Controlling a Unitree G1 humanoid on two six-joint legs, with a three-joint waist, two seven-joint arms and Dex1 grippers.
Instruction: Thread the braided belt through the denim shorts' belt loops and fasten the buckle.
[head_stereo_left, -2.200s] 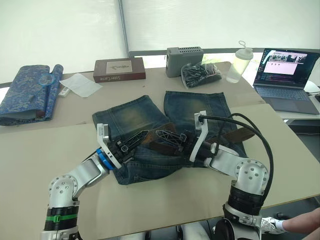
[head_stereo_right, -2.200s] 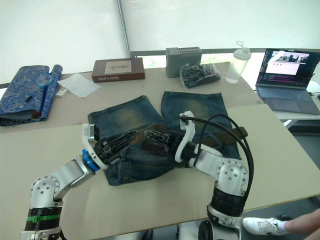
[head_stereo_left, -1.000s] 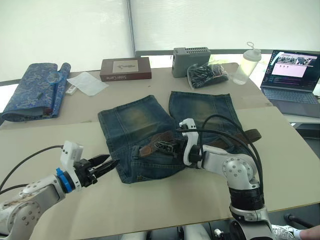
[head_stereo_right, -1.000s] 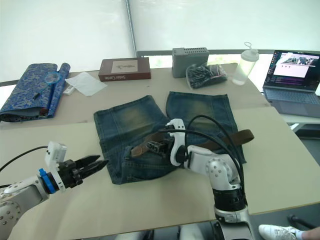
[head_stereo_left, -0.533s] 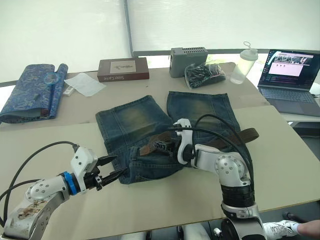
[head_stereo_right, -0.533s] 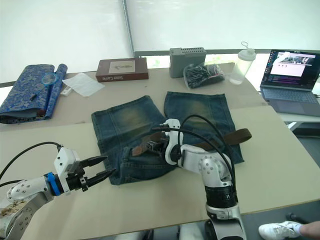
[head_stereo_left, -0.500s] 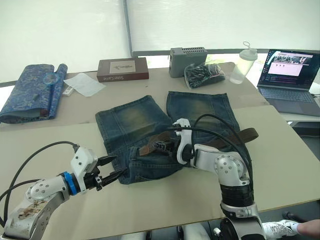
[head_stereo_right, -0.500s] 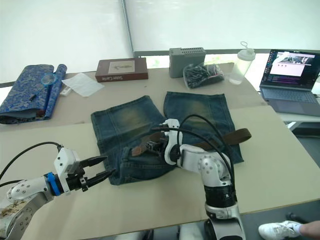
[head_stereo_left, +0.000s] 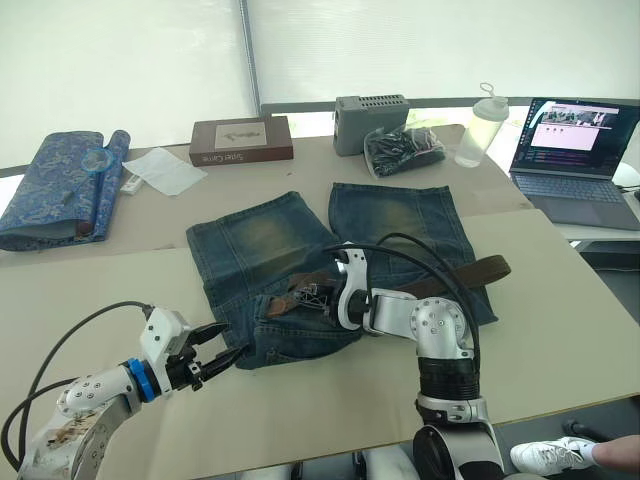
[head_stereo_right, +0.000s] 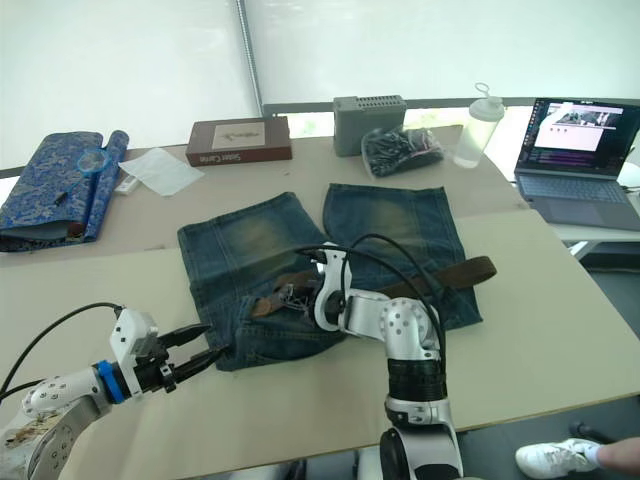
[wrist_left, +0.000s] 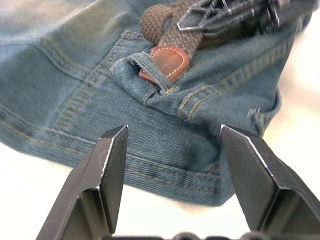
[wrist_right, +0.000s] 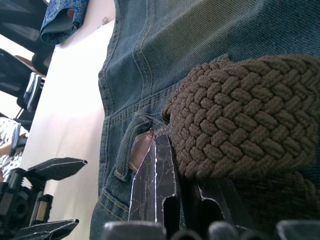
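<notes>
The denim shorts (head_stereo_left: 290, 250) lie flat mid-table, waistband toward me. The braided belt (head_stereo_left: 455, 277) runs across them from the right. My right gripper (head_stereo_left: 318, 297) is shut on the belt (wrist_right: 240, 115) close to its free end. That end's reddish leather tip (wrist_left: 169, 62) sits under one of the belt loops (wrist_left: 147, 66). My left gripper (wrist_left: 172, 165) is open and empty, its fingers (wrist_left: 107, 170) just short of the waistband's edge, by the shorts' near left corner (head_stereo_left: 225, 355). The buckle is out of view.
Along the table's far side lie a blue patterned rolled cloth (head_stereo_left: 60, 185), white paper (head_stereo_left: 160, 168), a brown box (head_stereo_left: 240, 140), a grey box (head_stereo_left: 370, 122), a bag of dark items (head_stereo_left: 403, 150) and a bottle (head_stereo_left: 472, 128). A laptop (head_stereo_left: 575, 150) stands far right.
My left gripper has come down from well above the belt and back to the near left corner, and has opened. The right gripper stays shut on the belt.
</notes>
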